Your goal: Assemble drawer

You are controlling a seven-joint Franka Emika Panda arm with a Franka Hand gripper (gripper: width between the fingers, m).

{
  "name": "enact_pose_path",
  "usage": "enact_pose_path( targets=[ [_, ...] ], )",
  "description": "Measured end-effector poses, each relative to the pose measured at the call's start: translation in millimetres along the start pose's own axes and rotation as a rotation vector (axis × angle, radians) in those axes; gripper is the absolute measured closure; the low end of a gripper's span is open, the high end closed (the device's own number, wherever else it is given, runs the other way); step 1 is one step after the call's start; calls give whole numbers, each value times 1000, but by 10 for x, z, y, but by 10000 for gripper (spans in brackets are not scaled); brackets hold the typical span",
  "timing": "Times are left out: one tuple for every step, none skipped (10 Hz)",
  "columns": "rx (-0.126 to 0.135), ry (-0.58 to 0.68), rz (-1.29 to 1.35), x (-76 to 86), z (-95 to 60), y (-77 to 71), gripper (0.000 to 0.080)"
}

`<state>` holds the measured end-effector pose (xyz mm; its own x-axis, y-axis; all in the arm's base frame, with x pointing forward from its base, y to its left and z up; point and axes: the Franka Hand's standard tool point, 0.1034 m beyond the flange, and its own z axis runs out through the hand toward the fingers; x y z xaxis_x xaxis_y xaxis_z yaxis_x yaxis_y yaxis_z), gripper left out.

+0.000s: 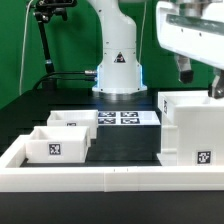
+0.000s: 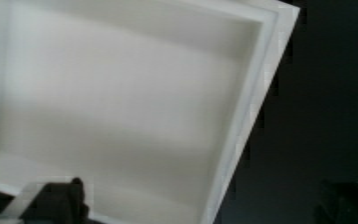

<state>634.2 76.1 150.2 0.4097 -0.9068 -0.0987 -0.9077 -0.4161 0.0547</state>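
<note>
While the end effector [image 1: 199, 80] hovers above, one housing [image 1: 195, 130], two trays [image 1: 58, 148] [image 1: 72, 121]

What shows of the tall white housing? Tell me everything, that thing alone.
The housing is a tall, boxy shell of smooth white plastic, upright on the dark table at the exterior view's right, behind the low border wall. One black-and-white square tag sits low on its near face. The wrist view shows a hollow white inside with thin walls. It stands apart from the small trays. The open gripper hangs just above it; no contact is visible.
</note>
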Motion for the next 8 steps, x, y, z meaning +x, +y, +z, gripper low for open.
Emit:
enact_pose_path(
  targets=[
    [6, 7, -79, 87, -31, 49, 151],
    [1, 9, -71, 143, -16, 88, 151],
    [-1, 10, -83, 132, -10, 85, 151],
    [-1, 10, -167, 131, -8, 85, 151],
    [-2, 10, -252, 134, -6, 86, 151],
    [-15, 17, -385, 151, 12, 106, 151],
    [-39, 28, -539, 194, 39, 151, 151],
    [-50, 34, -690, 276, 27, 224, 151]
  ],
)
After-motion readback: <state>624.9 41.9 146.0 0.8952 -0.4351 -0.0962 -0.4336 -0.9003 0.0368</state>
